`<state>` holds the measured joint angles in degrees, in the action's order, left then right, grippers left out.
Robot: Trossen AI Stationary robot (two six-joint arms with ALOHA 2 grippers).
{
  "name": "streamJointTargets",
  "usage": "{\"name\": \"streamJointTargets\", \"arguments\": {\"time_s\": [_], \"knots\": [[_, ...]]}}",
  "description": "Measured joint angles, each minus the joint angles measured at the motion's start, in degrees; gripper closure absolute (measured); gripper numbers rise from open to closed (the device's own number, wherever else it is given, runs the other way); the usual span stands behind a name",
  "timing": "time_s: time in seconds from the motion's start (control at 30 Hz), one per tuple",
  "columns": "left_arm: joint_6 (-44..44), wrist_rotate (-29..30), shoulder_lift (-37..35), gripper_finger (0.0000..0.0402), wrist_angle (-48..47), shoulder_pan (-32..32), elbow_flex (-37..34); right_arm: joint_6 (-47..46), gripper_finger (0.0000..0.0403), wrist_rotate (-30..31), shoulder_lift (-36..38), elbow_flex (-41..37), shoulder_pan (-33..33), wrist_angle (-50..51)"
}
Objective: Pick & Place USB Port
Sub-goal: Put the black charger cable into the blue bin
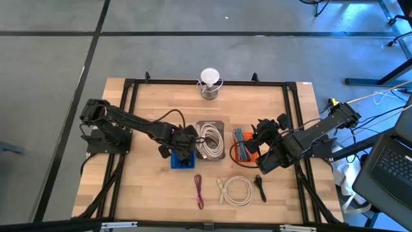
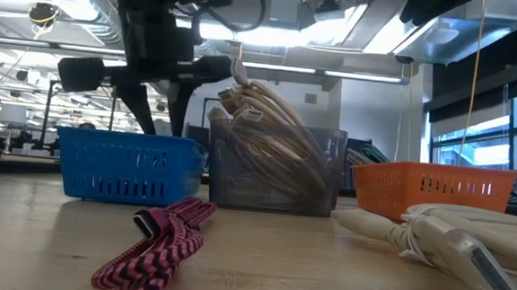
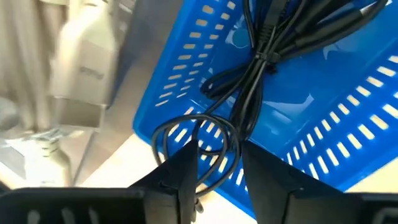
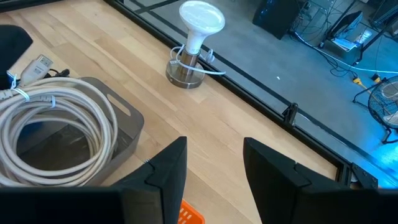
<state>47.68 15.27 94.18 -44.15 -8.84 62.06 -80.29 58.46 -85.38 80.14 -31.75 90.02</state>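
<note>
A black cable bundle (image 3: 261,62) lies inside the blue basket (image 1: 183,161), with one loop (image 3: 193,134) draped over the basket's wall. My left gripper (image 3: 217,168) is open right above that basket (image 2: 127,168), its fingers on either side of the loop. My right gripper (image 4: 214,162) is open and holds nothing. It hangs over the table near the orange basket (image 1: 235,133) and the grey bin (image 4: 124,124). My left gripper comes at the black cable from above, pointing down into the blue basket. The cable's loop (image 3: 231,146) runs through the gap between the open fingers (image 3: 183,171). Whether a finger touches the loop, I cannot tell.
The grey bin (image 1: 219,125) holds coiled white cables. On the near table lie a maroon braided cable (image 1: 198,191), a white cable coil (image 1: 236,191) and a small black item (image 1: 260,187). A white bulb on a metal stand (image 1: 209,82) is at the far edge.
</note>
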Motion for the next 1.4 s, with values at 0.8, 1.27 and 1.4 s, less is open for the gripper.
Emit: {"name": "streamJointTargets", "arguments": {"time_s": [0.8, 1.27, 1.4], "knots": [[3.98, 10.89, 3.28, 0.0396, -1.39, -0.11, 0.0, 0.02, 0.0242, -0.17, -0.02, 0.0, 0.0, 0.0], [2.88, 16.64, -0.03, 0.0398, -5.82, -0.23, 1.22, 0.0, 0.0242, -0.17, -0.04, 0.0, 0.0, -0.01], [-2.36, 11.77, -1.83, 0.0399, -7.98, -0.76, 5.37, 0.0, 0.0242, -0.43, -0.04, -0.02, 0.0, 0.0]]}}
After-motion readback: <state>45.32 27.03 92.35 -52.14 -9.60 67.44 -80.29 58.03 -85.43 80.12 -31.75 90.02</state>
